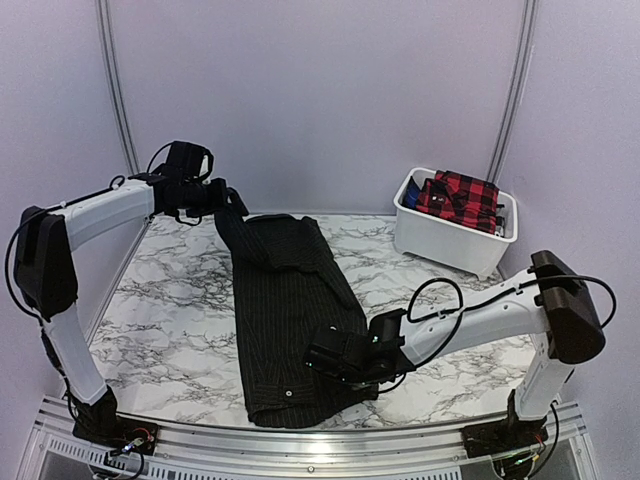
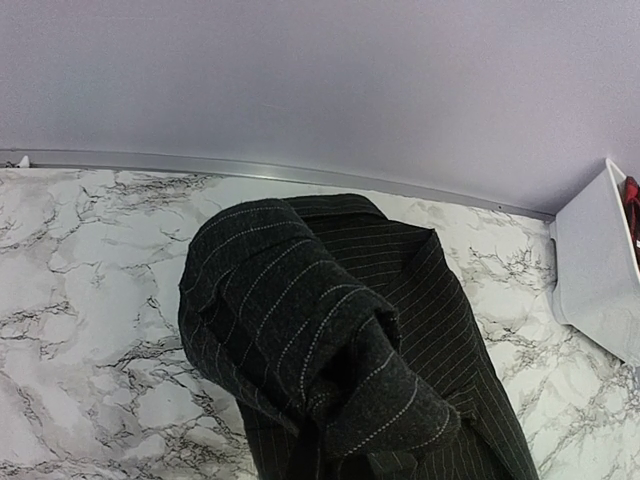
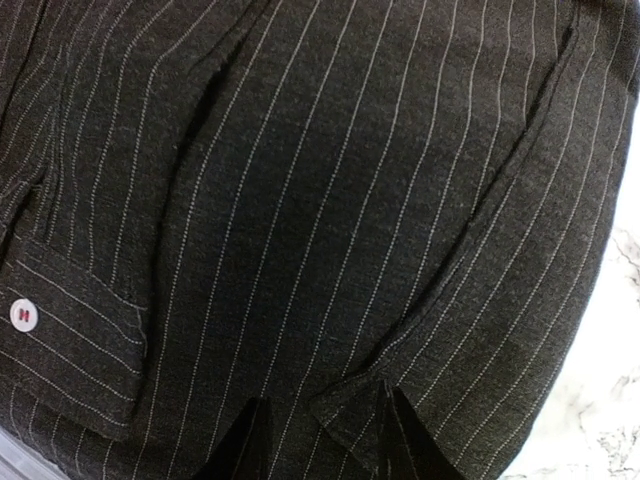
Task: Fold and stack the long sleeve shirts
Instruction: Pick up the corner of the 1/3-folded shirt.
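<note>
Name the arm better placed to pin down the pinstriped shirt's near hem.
Right. The right hand hangs low over the black pinstriped shirt close to that hem, fingertips at the cloth in its wrist view. The left hand is raised at the far end, holding up a bunch of the shirt.

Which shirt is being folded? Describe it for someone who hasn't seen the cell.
On the marble table, down its middle, a long dark shirt lies spread toward the near edge, its far corner held up by the left gripper. It is black with fine pale pinstripes, unlike the red-and-black plaid garment in the white bin at far right.
</note>
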{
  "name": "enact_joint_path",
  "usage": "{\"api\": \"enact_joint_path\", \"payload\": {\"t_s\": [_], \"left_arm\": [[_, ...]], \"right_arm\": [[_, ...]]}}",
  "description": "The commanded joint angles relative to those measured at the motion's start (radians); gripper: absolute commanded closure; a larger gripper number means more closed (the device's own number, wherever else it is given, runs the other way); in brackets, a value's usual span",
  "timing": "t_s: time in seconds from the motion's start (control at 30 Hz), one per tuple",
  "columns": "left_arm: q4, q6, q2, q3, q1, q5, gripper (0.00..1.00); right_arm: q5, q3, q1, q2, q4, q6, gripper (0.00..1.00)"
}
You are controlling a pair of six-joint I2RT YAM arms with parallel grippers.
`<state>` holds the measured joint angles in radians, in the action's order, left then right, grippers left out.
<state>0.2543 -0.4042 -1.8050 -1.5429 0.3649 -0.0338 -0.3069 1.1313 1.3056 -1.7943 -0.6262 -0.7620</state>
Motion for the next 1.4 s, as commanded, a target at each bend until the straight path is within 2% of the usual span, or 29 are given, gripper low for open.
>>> {"api": "enact_joint_path", "payload": {"t_s": [0.0,0.13,0.5,0.57,0.67,0.83,1.07,1.37], "left_arm": [[-0.013,-0.007,-0.026,-0.043,0.002,0.016,1.0],[-0.013,-0.008,-0.031,-0.048,0.002,0.018,1.0],[-0.013,-0.011,-0.038,-0.07,0.003,0.017,1.0],[-0.014,-0.014,-0.042,-0.075,0.002,0.021,1.0],[-0.013,-0.015,-0.045,-0.077,0.003,0.023,1.0],[-0.013,-0.015,-0.045,-0.075,0.002,0.024,1.0],[-0.013,-0.017,-0.051,-0.077,0.002,0.025,1.0],[-0.013,-0.021,-0.061,-0.084,0.002,0.031,1.0]], "right_arm": [[-0.02,-0.008,0.009,-0.035,-0.015,-0.032,0.69],[-0.019,-0.035,0.009,-0.038,0.006,-0.043,0.69],[-0.068,-0.076,0.009,0.036,-0.028,-0.098,0.86],[-0.066,-0.079,0.009,0.047,-0.031,-0.099,0.85],[-0.049,-0.09,0.009,0.052,-0.013,-0.088,0.72],[-0.057,-0.095,0.009,0.072,-0.004,-0.098,0.67],[-0.077,-0.103,-0.005,0.066,-0.012,-0.102,0.71],[-0.067,-0.108,-0.005,0.044,0.004,-0.105,0.81]]}}
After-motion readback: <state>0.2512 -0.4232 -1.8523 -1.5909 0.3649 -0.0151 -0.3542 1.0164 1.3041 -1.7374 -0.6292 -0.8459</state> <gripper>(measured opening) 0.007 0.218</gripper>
